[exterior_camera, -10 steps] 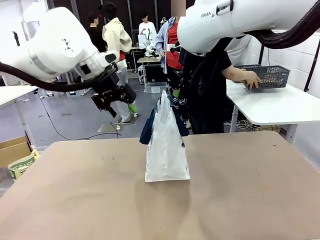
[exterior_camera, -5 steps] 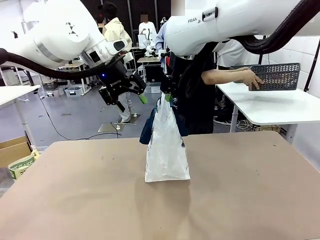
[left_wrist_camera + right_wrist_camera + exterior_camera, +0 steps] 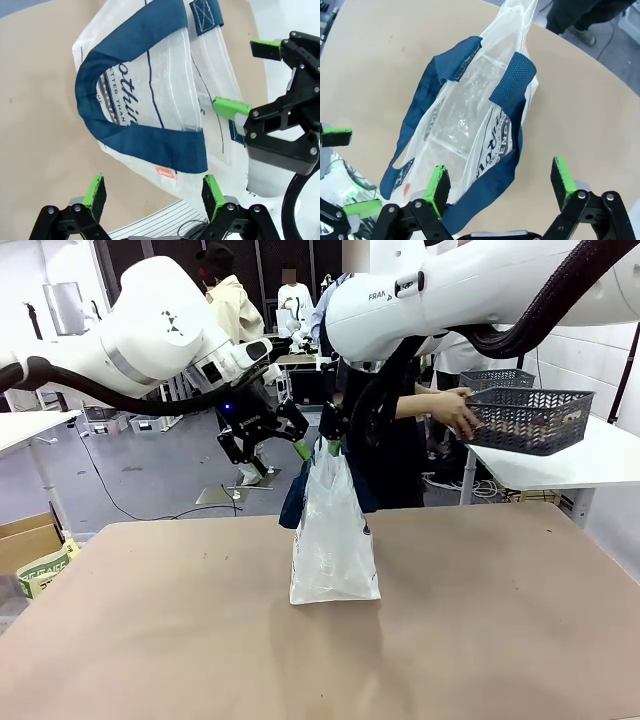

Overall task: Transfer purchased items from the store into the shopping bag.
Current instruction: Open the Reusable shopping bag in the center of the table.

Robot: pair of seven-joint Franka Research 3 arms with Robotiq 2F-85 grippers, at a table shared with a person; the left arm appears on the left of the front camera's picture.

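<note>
Tan tabletop (image 3: 150,640), grey floor (image 3: 150,470), white side table (image 3: 560,472) at right, cardboard box (image 3: 25,540) at left

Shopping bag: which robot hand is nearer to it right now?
Right. The right hand hangs open just over the bag's mouth, by the blue handles. The left hand, also open, is up beside the bag's top on the robot's left, apart from it.

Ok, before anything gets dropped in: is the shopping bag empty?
Empty, as far as shows: the right wrist view looks into the open mouth of the shopping bag onto bare crinkled plastic, no packages.
</note>
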